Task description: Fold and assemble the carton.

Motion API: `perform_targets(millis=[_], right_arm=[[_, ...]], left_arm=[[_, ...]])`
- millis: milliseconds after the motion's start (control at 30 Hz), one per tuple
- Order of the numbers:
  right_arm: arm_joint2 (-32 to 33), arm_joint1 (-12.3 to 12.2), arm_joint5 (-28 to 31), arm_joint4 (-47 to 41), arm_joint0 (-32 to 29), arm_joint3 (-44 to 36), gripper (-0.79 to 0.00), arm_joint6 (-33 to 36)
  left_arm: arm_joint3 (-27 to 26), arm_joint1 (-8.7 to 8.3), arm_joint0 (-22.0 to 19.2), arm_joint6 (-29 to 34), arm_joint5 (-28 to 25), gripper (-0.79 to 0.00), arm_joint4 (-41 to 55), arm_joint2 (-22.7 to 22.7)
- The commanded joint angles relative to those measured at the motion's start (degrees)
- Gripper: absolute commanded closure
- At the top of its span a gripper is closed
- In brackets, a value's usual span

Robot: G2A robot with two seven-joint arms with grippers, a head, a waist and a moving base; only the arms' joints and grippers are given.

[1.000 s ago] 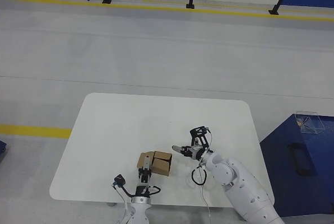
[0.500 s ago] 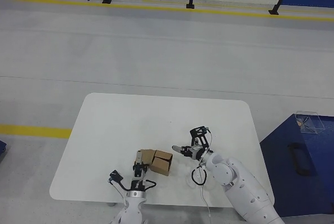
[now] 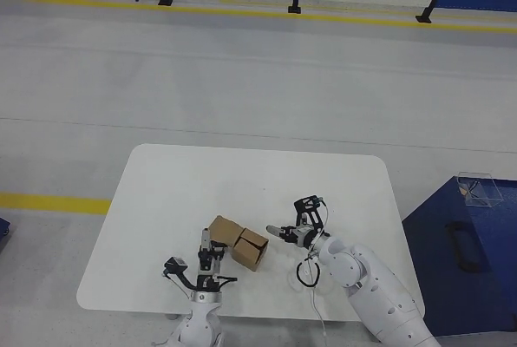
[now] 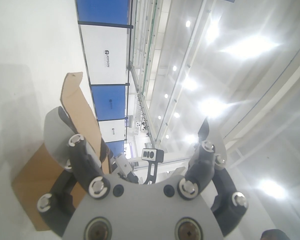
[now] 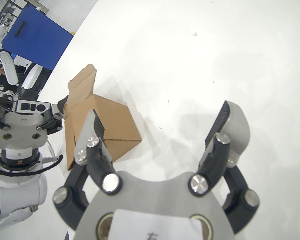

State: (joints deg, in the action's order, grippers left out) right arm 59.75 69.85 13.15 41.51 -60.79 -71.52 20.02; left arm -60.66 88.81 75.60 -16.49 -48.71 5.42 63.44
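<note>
A brown carton lies on the white table near its front edge, with one flap raised on its left side. My left gripper stands open at that left end. In the left wrist view one of its fingers rests against the raised flap, and the left gripper has nothing held between its fingers. My right gripper is open just right of the carton. In the right wrist view the carton sits beside one finger of the right gripper.
A blue cabinet stands off the table's right side with a clear container on top. The far and right parts of the table are bare white surface. The front edge of the table runs close to the carton.
My left gripper has shifted left along the carton's end. The carton's left flap has swung up and outward. The right arm has stayed where it was.
</note>
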Motion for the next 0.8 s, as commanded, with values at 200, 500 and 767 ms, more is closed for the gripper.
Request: perform_targets(millis=[200,500,767], right_arm=[[0.0,0.0,0.0,0.0,0.0,0.0,-0.785,0.0],[0.0,0.0,0.0,0.0,0.0,0.0,-0.785,0.0],[0.0,0.0,0.0,0.0,0.0,0.0,-0.785,0.0]], left_arm=[[-1.7,0.04,0.8,4.7,0.0,-0.785,2.6,0.1],[-0.8,0.3,0.5,5.3,1.6,-0.785,1.2,0.6],[-0.1,0.54,1.4,5.4,2.0,-0.785,-0.1,0.5]])
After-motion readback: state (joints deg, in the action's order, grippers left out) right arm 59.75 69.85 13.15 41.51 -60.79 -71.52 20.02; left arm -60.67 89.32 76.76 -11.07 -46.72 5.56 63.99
